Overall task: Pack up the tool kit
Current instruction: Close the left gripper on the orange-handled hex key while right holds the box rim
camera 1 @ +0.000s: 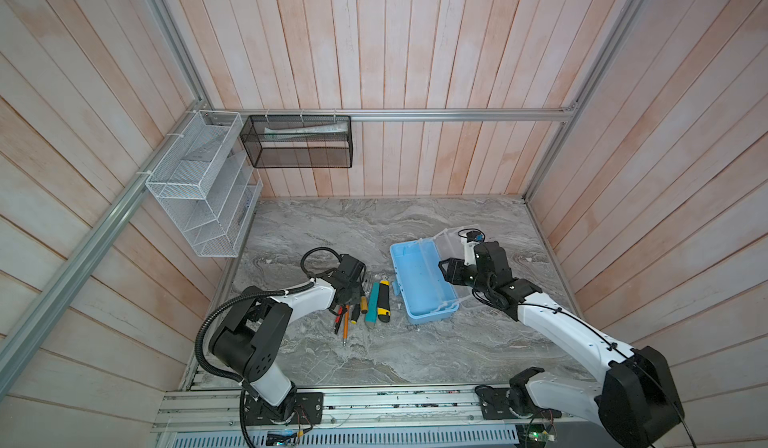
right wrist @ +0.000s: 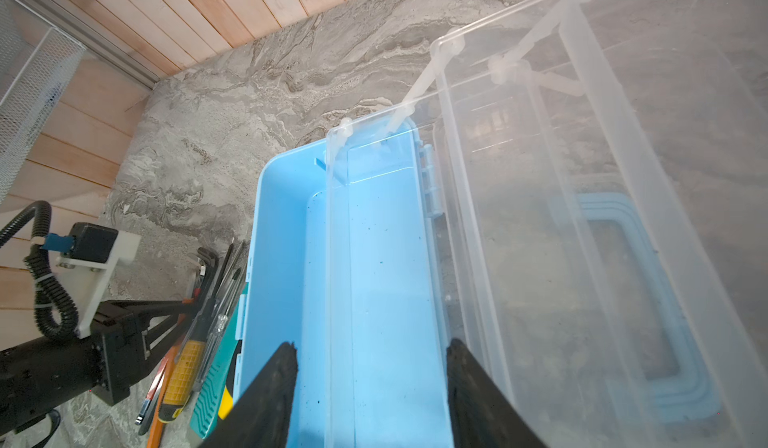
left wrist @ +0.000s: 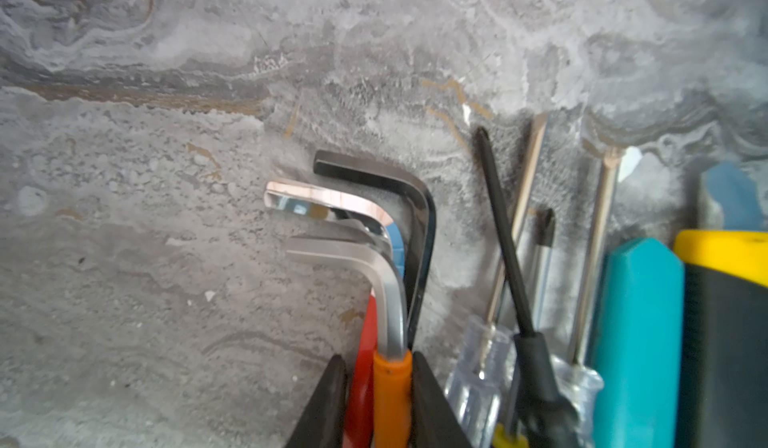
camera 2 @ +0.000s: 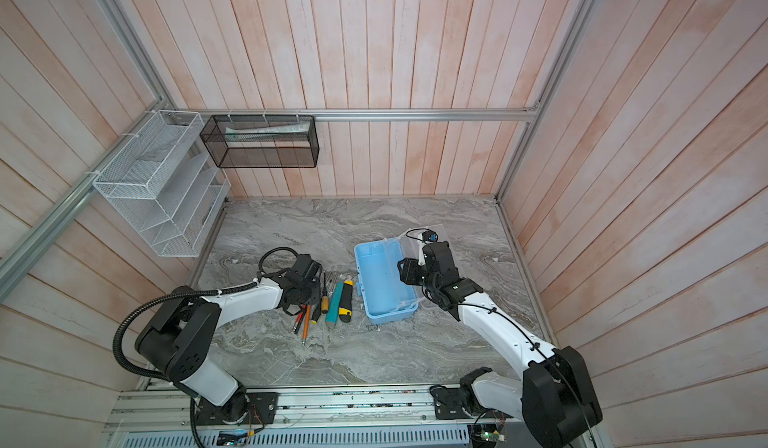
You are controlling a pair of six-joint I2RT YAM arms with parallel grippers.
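Observation:
The tool kit (camera 1: 419,283) (camera 2: 380,283) is a light-blue case lying open on the marble table, its clear lid (camera 1: 451,242) (right wrist: 623,175) folded back to the right. A clear inner tray (right wrist: 386,258) sits over the blue floor. My right gripper (right wrist: 370,354) (camera 1: 446,273) hovers open over the case, one finger on each side of that tray. Left of the case lie the loose tools. My left gripper (left wrist: 380,362) (camera 1: 351,300) is closing on the orange- and red-sleeved hex keys (left wrist: 390,392), whose bent ends (left wrist: 374,267) point away from it.
Beside the sleeved keys lie a black hex key (left wrist: 415,217), several screwdrivers (left wrist: 519,279), a teal knife (camera 1: 372,304) and a yellow-black utility knife (camera 1: 384,300). A white wire rack (camera 1: 199,192) and a black mesh basket (camera 1: 299,142) hang on the walls.

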